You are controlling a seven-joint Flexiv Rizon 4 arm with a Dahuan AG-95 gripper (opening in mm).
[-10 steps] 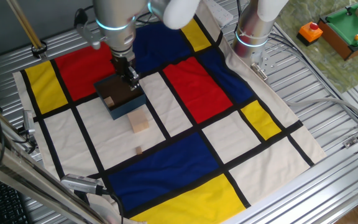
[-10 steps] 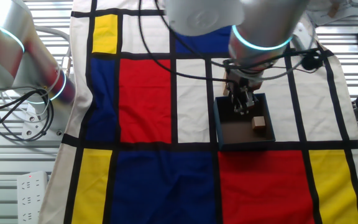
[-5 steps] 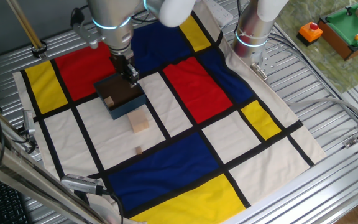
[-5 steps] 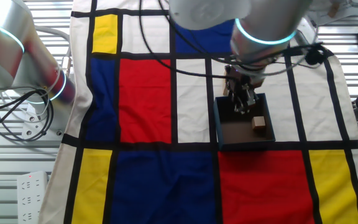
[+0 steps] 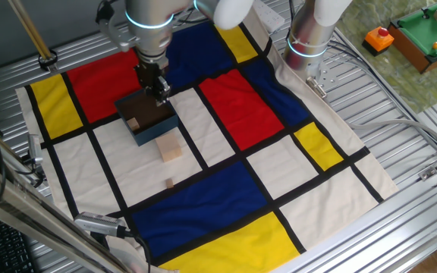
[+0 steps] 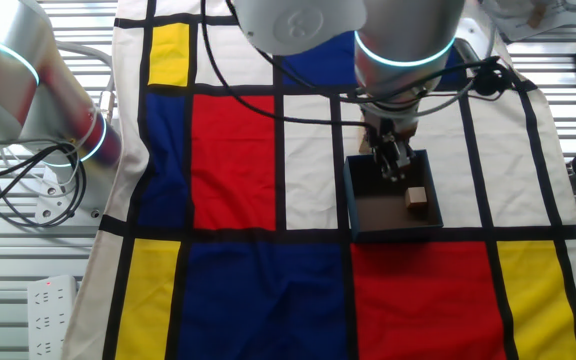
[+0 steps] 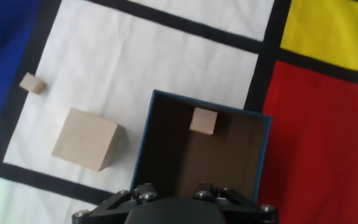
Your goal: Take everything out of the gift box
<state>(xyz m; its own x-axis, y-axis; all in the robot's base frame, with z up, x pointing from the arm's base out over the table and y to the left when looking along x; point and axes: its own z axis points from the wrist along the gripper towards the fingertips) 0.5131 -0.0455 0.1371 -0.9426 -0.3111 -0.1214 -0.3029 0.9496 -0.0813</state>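
One fixed view: gripper (image 5: 159, 92) at gift box's (image 5: 158, 130) far rim; jaw state cannot tell.
Other fixed view: 1 tan block (image 6: 417, 198) inside, toward opposite wall.
Hand view: block (image 7: 203, 121) straight ahead; 2 blocks already out.

The box (image 5: 147, 117) sits on the cloth (image 5: 279, 171), with one small block (image 7: 203, 121) inside it against a wall. In the hand view, the cube (image 7: 86, 139) lies on the cloth just left of the box, apart from it, and a tiny block (image 7: 32, 83) lies farther left and beyond the cube. The gripper (image 6: 396, 170) hangs over the box's edge opposite the small block's side, and a second arm's base (image 5: 309, 38) stands at the cloth's far edge, well apart from the box
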